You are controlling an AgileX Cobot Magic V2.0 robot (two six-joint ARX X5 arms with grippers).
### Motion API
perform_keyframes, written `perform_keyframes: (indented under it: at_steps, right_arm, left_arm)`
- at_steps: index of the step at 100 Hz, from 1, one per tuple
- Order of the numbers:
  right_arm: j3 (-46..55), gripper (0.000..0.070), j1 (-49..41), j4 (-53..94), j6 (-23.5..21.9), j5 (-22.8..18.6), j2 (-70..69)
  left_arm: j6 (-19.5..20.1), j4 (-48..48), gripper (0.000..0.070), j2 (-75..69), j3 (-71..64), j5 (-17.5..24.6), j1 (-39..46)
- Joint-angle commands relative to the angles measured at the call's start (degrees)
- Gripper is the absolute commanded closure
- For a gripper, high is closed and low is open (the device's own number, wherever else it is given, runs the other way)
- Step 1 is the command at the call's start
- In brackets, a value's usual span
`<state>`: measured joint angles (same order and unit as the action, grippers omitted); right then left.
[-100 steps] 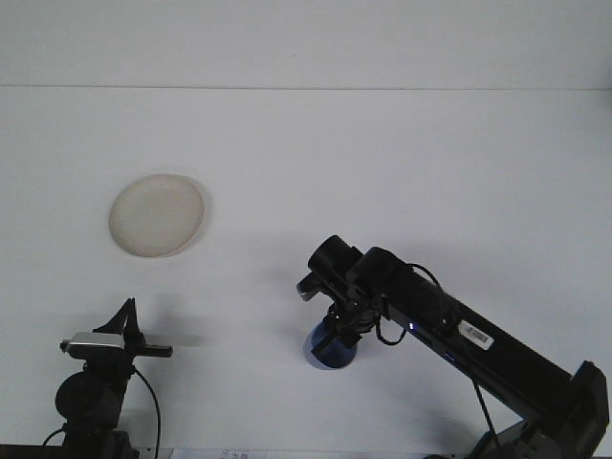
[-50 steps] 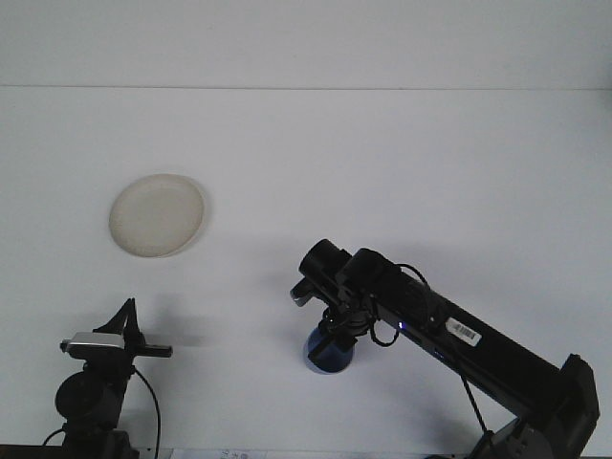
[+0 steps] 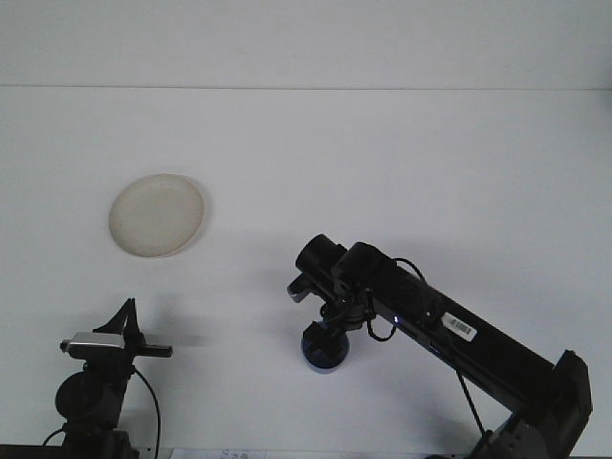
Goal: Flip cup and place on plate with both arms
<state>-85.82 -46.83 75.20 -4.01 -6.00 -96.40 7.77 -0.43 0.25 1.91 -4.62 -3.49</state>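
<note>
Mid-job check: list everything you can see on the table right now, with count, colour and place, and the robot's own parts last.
plate: 1, cream-white, left part of the table, nothing on it.
cup: 1, blue, near the front centre of the table, directly under the right end effector, largely hidden by it; apart from the plate.
table: 1, white, fills the view.
left end effector: 1, black with a silver body, bottom left, nothing in it, well clear of the cup.
right end effector: 1, black, on the arm coming from bottom right, down on the cup; I cannot see its fingers clearly.
</note>
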Motion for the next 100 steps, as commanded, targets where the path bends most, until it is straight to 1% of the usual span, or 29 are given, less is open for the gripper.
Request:
perform_keyframes:
  at_steps: [1, 11, 18, 25, 33, 40, 45, 57, 65, 72, 84, 100]
  right_arm:
    - [-3.4, 0.0236, -0.4, -0.2, 1.1, 0.1, 0.5]
    - [-7.7, 0.0236, -0.4, 0.8, 1.1, 0.3, 2.4]
    - [-10.4, 0.0236, -0.4, 1.5, 1.2, 2.2, 4.8]
    - [-11.8, 0.0236, -0.4, 0.6, 1.0, 6.5, 8.6]
    - [-11.6, 0.0233, -0.4, -2.6, 0.2, 12.6, 14.7]
    - [-10.7, 0.0231, -0.5, -5.6, -0.6, 17.7, 20.9]
    - [-9.1, 0.0230, -0.5, -8.0, -1.1, 20.3, 25.7]
    - [-1.7, 0.0230, -0.5, -13.9, -2.3, 24.5, 38.3]
    - [5.9, 0.0230, -0.5, -18.1, -3.3, 27.2, 47.3]
    - [13.7, 0.0230, -0.5, -22.3, -4.2, 28.8, 55.0]
    - [25.5, 0.0230, -0.5, -28.2, -5.7, 28.7, 67.3]
    - [36.9, 0.0231, -0.5, -32.8, -5.6, 28.5, 79.1]
  left_arm:
    - [-0.5, 0.6, 0.0687, -0.1, -1.1, -0.1, 0.1]
    - [-0.5, 0.6, 0.0687, -0.1, -1.1, -0.1, 0.1]
    - [-0.5, 0.6, 0.0687, -0.1, -1.1, -0.1, 0.1]
    - [-0.5, 0.6, 0.0687, -0.1, -1.1, -0.1, 0.1]
    - [-0.5, 0.6, 0.0687, -0.1, -1.1, -0.1, 0.1]
    - [-0.5, 0.6, 0.0687, -0.1, -1.1, -0.1, 0.1]
    - [-0.5, 0.6, 0.0687, -0.1, -1.1, -0.1, 0.1]
    - [-0.5, 0.6, 0.0687, -0.1, -1.1, -0.1, 0.1]
    - [-0.5, 0.6, 0.0687, -0.1, -1.1, -0.1, 0.1]
    - [-0.5, 0.6, 0.0687, -0.1, -1.1, -0.1, 0.1]
    - [-0.5, 0.6, 0.0687, -0.1, -1.1, -0.1, 0.1]
    - [-0.5, 0.6, 0.0687, -0.1, -1.1, -0.1, 0.1]
